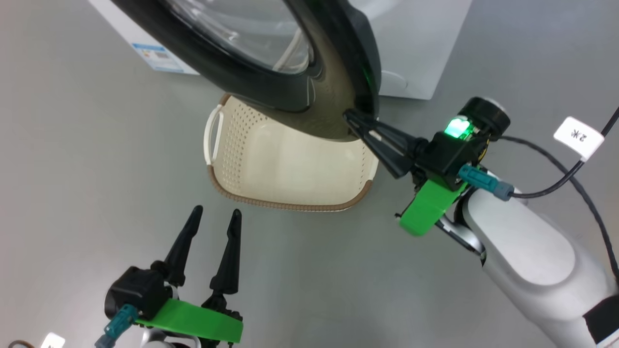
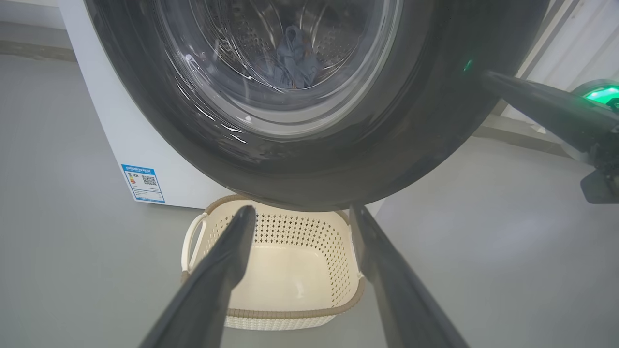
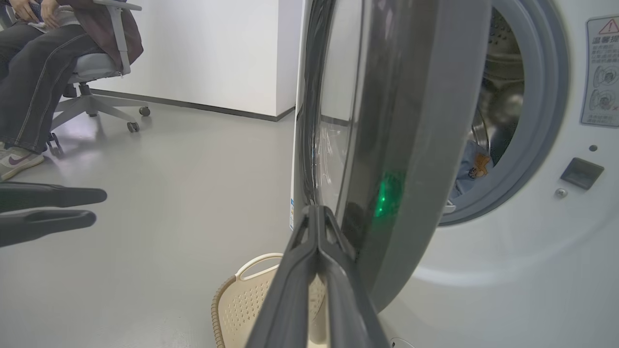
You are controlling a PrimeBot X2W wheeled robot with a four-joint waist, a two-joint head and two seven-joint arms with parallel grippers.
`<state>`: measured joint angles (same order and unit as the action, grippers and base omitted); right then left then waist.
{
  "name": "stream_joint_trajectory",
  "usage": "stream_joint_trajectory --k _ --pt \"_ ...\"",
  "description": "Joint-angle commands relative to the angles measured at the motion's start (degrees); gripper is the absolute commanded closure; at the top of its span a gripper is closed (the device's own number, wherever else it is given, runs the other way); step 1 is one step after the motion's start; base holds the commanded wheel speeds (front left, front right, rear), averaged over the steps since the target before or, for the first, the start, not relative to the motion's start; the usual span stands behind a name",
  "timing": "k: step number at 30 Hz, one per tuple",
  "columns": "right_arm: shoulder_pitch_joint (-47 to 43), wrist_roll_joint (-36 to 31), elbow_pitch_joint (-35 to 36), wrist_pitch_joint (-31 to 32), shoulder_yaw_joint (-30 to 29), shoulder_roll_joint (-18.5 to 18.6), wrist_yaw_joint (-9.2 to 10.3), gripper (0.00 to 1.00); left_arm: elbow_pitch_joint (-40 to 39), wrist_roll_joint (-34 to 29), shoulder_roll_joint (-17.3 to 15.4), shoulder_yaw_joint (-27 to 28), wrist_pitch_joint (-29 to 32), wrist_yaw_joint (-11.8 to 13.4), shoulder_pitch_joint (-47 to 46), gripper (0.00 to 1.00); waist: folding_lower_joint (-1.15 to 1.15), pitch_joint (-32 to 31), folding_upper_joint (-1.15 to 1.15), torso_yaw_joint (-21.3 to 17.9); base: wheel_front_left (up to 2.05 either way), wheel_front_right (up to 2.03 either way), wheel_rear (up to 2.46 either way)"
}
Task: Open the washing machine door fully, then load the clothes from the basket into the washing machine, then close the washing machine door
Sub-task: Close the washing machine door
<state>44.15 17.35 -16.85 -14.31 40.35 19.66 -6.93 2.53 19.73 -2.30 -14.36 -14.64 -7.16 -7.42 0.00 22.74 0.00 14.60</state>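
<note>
The glossy black washing machine door (image 1: 232,72) stands partly open, swung out over the basket (image 1: 290,205). My right gripper (image 1: 353,118) is shut, and its joined tips (image 3: 316,212) press against the door's outer edge (image 3: 411,145). The cream basket (image 2: 290,232) sits on the floor under the door with nothing in it. Light-blue clothes (image 3: 471,166) lie inside the steel drum and show through the glass (image 2: 292,58). My left gripper (image 1: 216,212) hangs open in front of the basket, holding nothing. The white washing machine (image 3: 532,251) fills the background.
A person sits on a wheeled office chair (image 3: 92,72) at the far left of the room. A black cable with a white tag (image 1: 578,137) runs beside my right forearm. Grey floor surrounds the basket, and a blue label sticker (image 2: 142,182) marks the machine's side.
</note>
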Motion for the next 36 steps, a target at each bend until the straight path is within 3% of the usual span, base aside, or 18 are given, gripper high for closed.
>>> stream_joint_trajectory --k 1,24,36 --pt "0.3 0.5 0.9 -0.6 0.6 -0.6 -0.56 1.0 -1.1 0.5 -0.6 1.5 -0.4 0.4 -1.3 0.0 0.0 1.4 0.0 1.2 0.0 0.0 0.0" --pt "14.9 0.4 -2.8 -0.7 -1.7 5.1 -0.56 1.0 -2.9 2.7 -0.6 -2.5 -0.4 2.3 -7.0 0.0 0.0 11.2 0.0 3.7 0.0 0.0 0.0" --pt "25.9 -1.4 -8.9 -0.7 -5.2 5.0 -0.56 1.0 -3.3 3.8 -0.6 -4.1 -0.4 2.8 -8.6 0.0 0.0 15.2 0.0 5.0 0.0 0.0 0.0"
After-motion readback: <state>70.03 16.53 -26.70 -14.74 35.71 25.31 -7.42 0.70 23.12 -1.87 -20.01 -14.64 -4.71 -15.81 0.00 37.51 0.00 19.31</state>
